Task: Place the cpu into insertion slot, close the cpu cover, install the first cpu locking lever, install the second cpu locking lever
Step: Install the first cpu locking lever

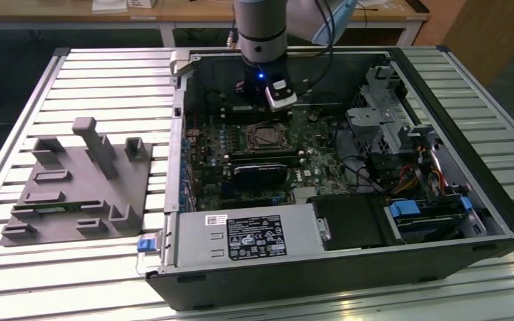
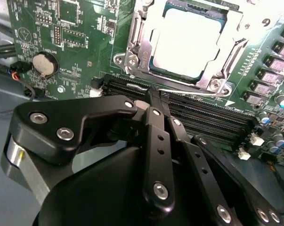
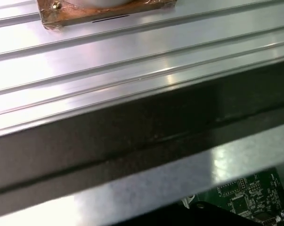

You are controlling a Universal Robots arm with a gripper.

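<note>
Gripper (image 2: 153, 96) fingers are pressed together w/ nothing between them, tip right at the thin wire locking lever (image 2: 189, 91) along the socket's edge (touching or just above, can't tell), close beside the black memory slots (image 2: 203, 115). In the exterior view it hangs inside the case at the socket's far side. Risk, as I judge it: the tip is narrow & the lever is springy wire, so a push slightly off-line could let the lever slip free & snap back, or drive the fingers into the memory slots or small parts on the motherboard (image 2: 71, 28). Pressing on a cover not seated square could load the chip unevenly & hurt the contacts below; whether the lever is hooked under its catch I can't tell. Contents: the insertion slot (image 1: 247, 137) holds the cpu (image 2: 186, 40), its pale metal top showing through the window of the cpu cover (image 2: 137, 33), which looks laid flat over it. Further out, the open computer case (image 1: 328, 281) holds the motherboard, a label-bearing power supply (image 1: 257, 237) at its near end, plus a drive cage (image 1: 373, 120) & cables (image 1: 409, 177) toward the exterior view's right. A gray fixture (image 1: 78, 180) sits outside on the ribbed table (image 1: 105, 67), to the exterior view's left
</note>
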